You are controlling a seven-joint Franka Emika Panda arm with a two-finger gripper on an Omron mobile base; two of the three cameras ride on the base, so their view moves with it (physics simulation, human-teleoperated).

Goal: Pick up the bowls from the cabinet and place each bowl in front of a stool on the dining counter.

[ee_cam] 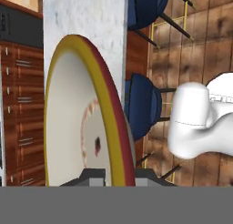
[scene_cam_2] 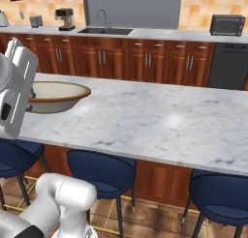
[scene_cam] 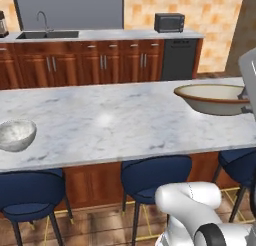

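blue round padded stools [scene_cam: 156, 176] sit closest in the left base view, tucked under the long white marble surface [scene_cam: 115, 122]. on that surface, far to the left, the deep grey-white marbled bowl [scene_cam: 16, 134] rests above a stool, and nothing is in it. far to the right, the wide shallow cream bowl with the brown rim [scene_cam: 214, 98] hangs just over the marble, by the grey hand at the edge of the picture. it looks empty too.

next, the right base view. the cream bowl is at the left, and the gripper [scene_cam_2: 34, 93] has it by the near rim. a stool stands below that spot.

last, the hand view. the brown rim runs right up between the two dark tips, so the jaws are clamped on the rim of the cream bowl. the inside of the bowl is bare.

what could go wrong, i think: the bowl is held by one thin edge, so it could tip or slip out. if it is let go too high, it may bump down hard and slide. if it lands too near the edge, it could fall onto the stool or the wooden floor [ee_cam: 200, 59].
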